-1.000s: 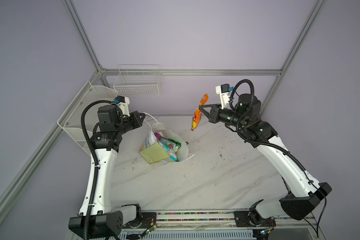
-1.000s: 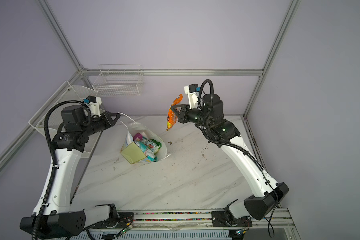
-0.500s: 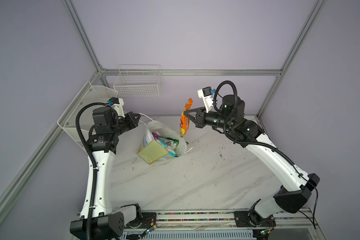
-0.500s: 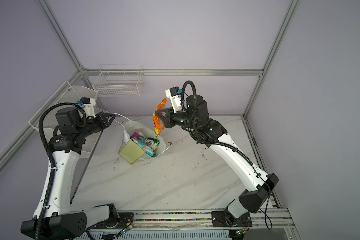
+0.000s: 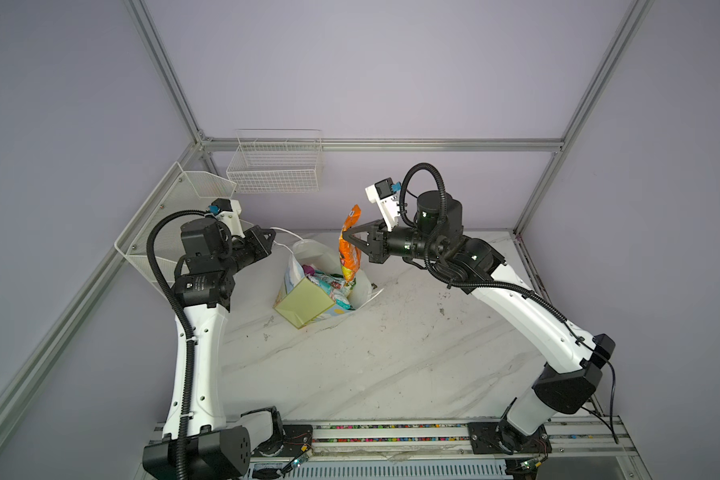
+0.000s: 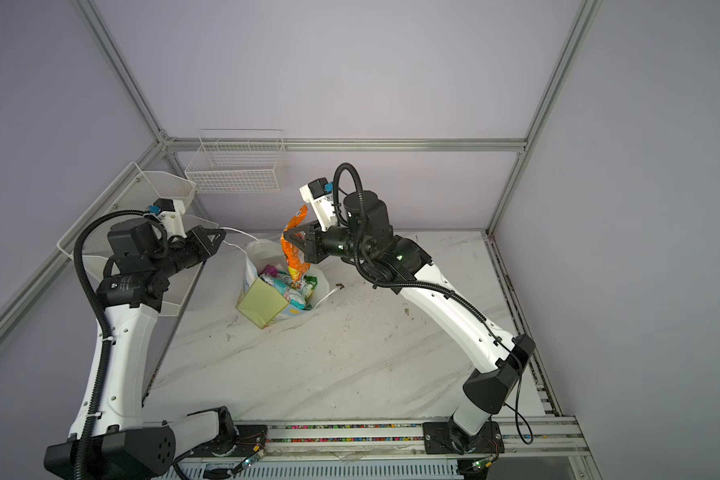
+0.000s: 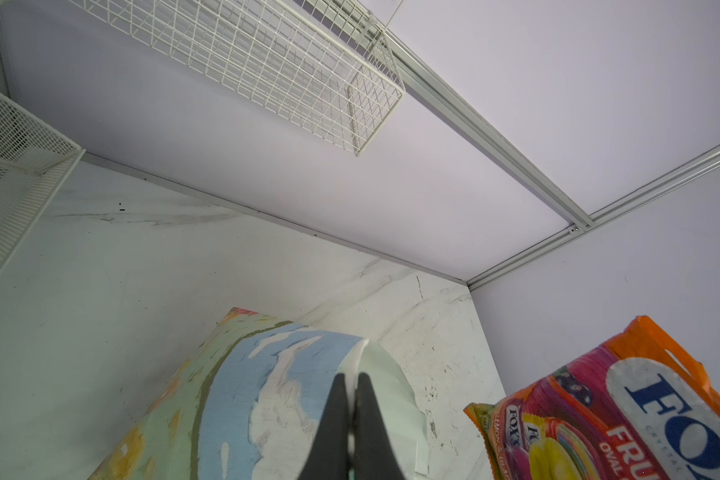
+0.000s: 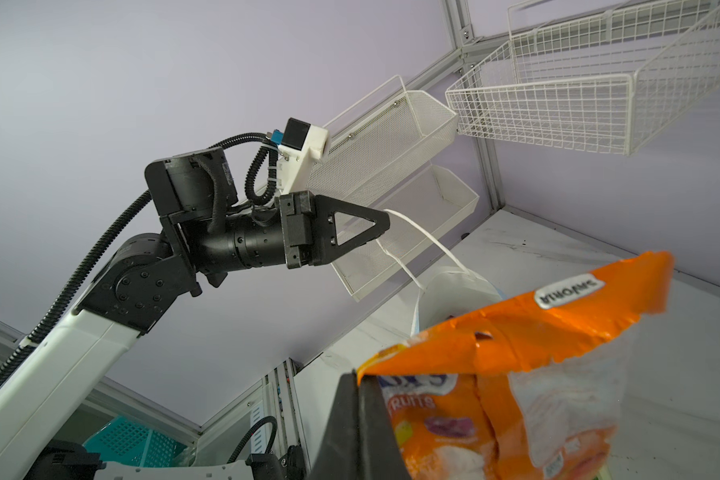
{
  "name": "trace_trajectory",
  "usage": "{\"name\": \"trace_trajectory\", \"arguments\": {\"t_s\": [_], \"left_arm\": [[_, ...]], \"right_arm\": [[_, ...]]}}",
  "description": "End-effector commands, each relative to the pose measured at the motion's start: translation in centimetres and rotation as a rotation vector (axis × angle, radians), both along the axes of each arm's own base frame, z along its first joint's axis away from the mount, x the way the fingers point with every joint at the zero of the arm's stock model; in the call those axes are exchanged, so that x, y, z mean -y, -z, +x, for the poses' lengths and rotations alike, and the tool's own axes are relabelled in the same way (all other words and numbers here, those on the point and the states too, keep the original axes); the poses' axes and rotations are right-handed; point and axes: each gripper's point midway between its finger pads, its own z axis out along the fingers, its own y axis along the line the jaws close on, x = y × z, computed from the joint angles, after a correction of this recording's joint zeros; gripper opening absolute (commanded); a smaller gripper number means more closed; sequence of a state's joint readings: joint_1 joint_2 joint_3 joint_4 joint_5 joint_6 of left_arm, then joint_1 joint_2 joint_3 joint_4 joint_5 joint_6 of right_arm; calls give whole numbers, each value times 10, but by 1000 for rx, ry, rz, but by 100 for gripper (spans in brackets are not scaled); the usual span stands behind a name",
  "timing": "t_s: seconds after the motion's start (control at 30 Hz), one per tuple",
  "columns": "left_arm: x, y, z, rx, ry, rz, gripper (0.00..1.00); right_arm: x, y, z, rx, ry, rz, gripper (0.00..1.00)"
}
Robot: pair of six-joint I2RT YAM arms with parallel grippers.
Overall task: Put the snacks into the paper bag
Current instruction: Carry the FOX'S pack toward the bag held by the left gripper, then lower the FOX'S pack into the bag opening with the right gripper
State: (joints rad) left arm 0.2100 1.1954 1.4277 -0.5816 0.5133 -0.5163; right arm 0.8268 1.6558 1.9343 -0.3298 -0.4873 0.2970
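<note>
Well, orange packet (image 8: 516, 353) pinched between right fingers (image 8: 350, 424).

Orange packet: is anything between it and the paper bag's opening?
Nothing visible. The orange packet hangs from the right tool over the paper bag, its lower end at the open mouth. The left tool pinches the cord handle off to one side; packets inside lie lower.
</note>
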Motion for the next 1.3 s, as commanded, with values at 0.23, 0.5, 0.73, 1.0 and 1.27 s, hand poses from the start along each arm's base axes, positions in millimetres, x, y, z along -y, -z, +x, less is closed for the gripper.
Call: {"name": "trace_trajectory", "arguments": {"t_s": [0.23,0.5,0.73,1.0,1.27], "left_arm": [[-8,-10,-5,65,-29,-1,2],[-14,-9,-6,65,-52,-4,2],[-16,-11,-7,70,-54,-14,1],[-16,-12,-10,77,-55,-18,1],[-17,-13,-11,83,-58,-30,1]], "right_arm": [[-22,-15,-4,-27,-18,101,0],[-35,-3,0,-88,-13,129,0],[-42,16,17,-129,49,122,0],[-50,38,40,-193,134,122,0],[-47,50,64,-286,315,193,0]]}}
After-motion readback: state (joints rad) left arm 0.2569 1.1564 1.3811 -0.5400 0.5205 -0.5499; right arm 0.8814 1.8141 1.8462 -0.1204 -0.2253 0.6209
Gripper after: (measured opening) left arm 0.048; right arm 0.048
